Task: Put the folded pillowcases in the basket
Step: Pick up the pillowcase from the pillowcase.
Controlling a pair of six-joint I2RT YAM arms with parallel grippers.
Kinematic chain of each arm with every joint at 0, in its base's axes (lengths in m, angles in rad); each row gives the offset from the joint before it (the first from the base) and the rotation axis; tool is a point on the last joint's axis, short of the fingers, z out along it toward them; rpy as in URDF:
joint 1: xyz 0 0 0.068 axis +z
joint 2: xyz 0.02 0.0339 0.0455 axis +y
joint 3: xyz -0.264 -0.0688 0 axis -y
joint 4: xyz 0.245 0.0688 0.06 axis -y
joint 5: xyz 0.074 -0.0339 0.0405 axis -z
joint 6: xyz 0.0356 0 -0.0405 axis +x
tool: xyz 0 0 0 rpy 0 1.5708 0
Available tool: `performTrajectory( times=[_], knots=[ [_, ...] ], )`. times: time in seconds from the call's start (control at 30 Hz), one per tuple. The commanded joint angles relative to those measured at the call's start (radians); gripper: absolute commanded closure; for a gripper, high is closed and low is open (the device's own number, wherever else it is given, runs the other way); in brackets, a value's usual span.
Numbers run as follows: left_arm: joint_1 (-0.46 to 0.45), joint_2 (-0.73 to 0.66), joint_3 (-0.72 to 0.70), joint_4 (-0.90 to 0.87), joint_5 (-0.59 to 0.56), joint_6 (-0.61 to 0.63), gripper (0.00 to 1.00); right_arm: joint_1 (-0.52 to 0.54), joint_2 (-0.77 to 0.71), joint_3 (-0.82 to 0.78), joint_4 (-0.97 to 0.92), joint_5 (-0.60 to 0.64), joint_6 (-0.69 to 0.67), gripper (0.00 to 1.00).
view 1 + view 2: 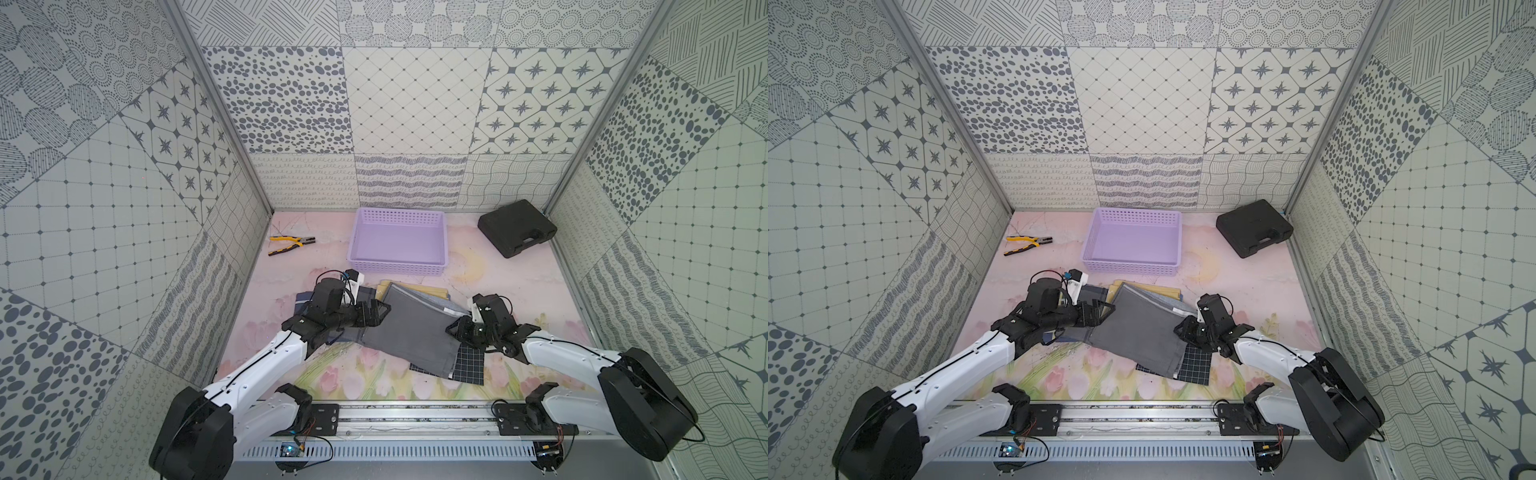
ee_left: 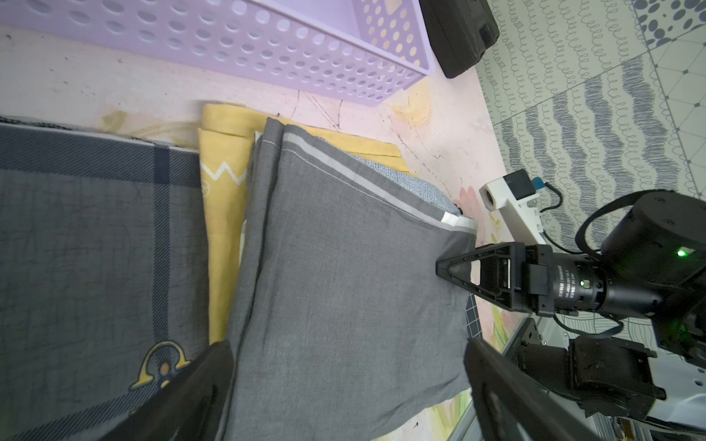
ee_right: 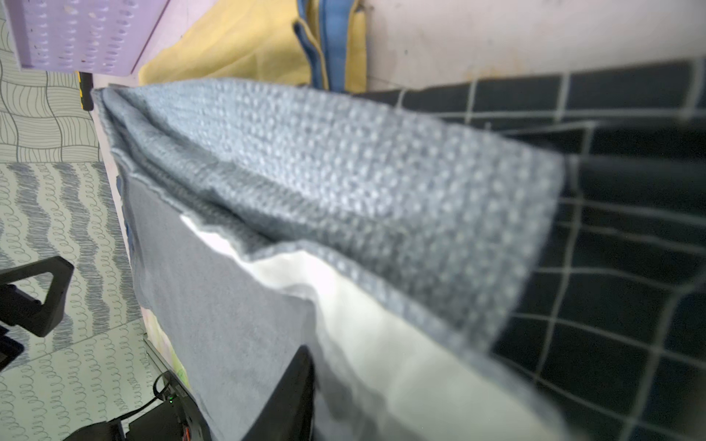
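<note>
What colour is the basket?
The basket is lilac, with rows of small holes; shows best in a top view.

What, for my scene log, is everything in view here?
basket: 1, lilac, far middle of table, empty
grey pillowcase: 1, grey, folded atop the cloth pile
yellow cloth: 1, yellow, under the grey one
plaid cloth: 1, dark blue, pile's left
grid cloth: 1, black, white-lined, pile's near right
textured cloth: 1, blue-grey, under grey one's right edge
pliers: 1, yellow-black, far left
case: 1, black, far right
table: 1, pink floral
left arm: 1, white-black, jaws open at grey pillowcase's left edge
right arm: 1, white-black, jaws closing on its right edge
</note>
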Motion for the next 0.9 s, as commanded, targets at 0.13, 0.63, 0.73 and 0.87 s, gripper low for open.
performTrajectory(
  times=[0.13, 0.63, 0.73, 0.87],
  knots=[
    [-0.004, 0.020, 0.015, 0.014, -0.012, 0.024, 0.00, 0.003, -0.088, -0.020, 0.013, 0.059, -0.012, 0.94],
    [-0.066, 0.230, 0.118, 0.029, -0.029, 0.027, 0.08, -0.073, -0.150, 0.005, -0.095, 0.048, -0.116, 0.98],
    [-0.083, 0.290, 0.152, 0.027, -0.030, 0.026, 0.12, -0.074, -0.146, 0.006, -0.099, 0.042, -0.123, 0.96],
    [-0.096, 0.352, 0.185, 0.030, -0.029, 0.027, 0.16, -0.075, -0.149, -0.001, -0.106, 0.042, -0.129, 0.93]
  ],
)
